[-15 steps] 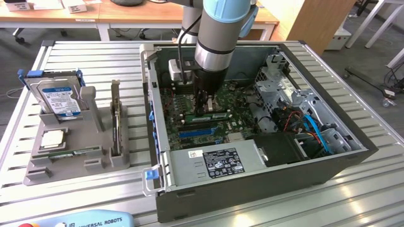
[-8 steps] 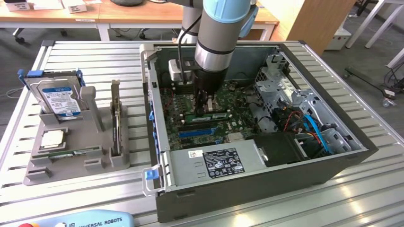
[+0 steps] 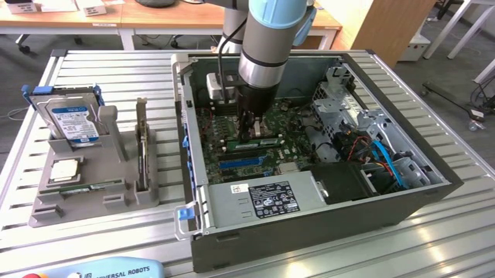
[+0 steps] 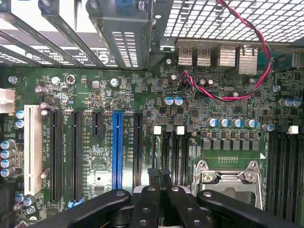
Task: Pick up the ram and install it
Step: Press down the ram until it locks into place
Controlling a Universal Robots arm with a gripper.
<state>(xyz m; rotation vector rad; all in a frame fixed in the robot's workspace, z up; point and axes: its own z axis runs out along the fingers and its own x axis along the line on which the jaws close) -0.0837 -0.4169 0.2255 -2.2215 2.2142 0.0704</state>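
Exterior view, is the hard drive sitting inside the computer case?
No, the hard drive stands upright in the grey holder on the table, at the exterior view's left of the open computer case.

An open dark-grey metal computer case [image 3: 309, 231] lies on the slatted metal counter [image 3: 108, 75]; beside it, a grey plastic holder [image 3: 93, 200] carries a silver hard drive [image 3: 73, 121].

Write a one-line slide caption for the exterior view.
Arm's shut gripper lowered inside the open computer case, at a green RAM stick on the motherboard.
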